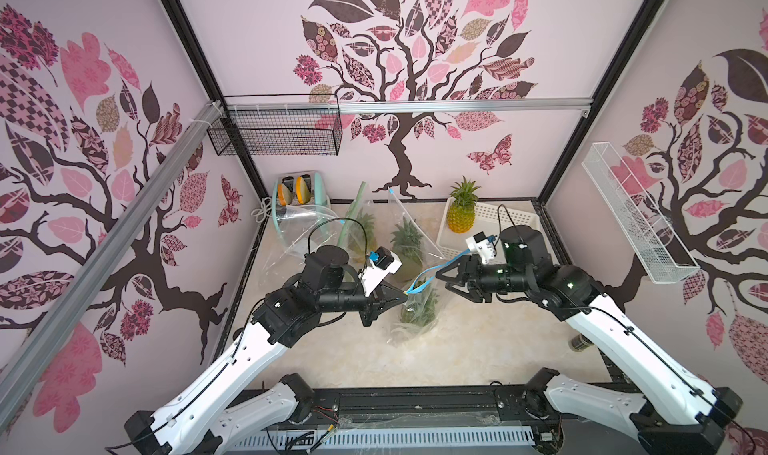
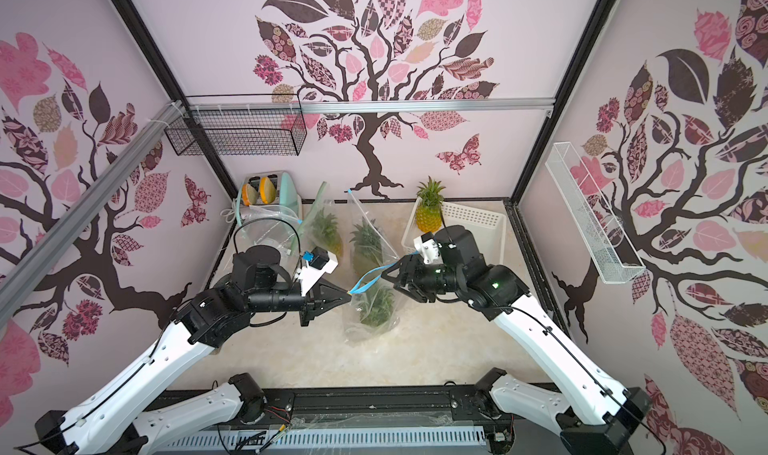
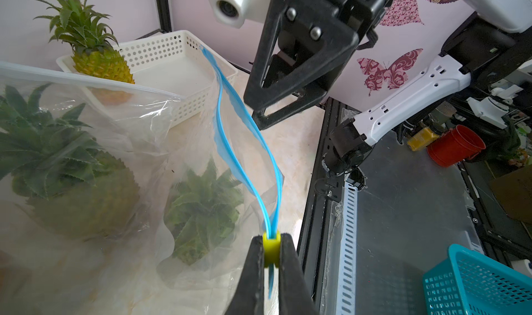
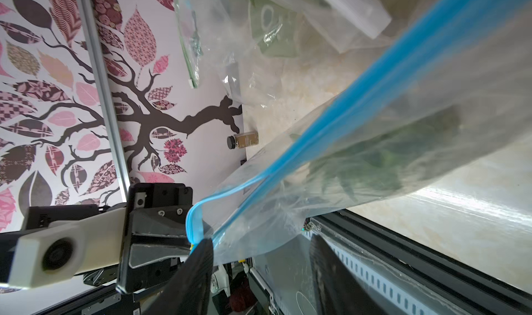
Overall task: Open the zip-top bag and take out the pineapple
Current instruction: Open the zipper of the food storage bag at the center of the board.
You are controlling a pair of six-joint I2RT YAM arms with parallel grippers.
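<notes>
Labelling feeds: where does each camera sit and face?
Both top views: overhead, looking down at the zip-top bag; both arms show.
Left wrist: along the left pincer, shut on the yellow slider, toward the right pincer.
Right wrist: past its own fingers, back at the left pincer.
Wrist views share the blue zip strip.

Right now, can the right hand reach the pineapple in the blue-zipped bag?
Probably not: the blue zip gapes only narrowly, the left hand pinching its yellow slider, and the pineapple sits low inside.
</notes>
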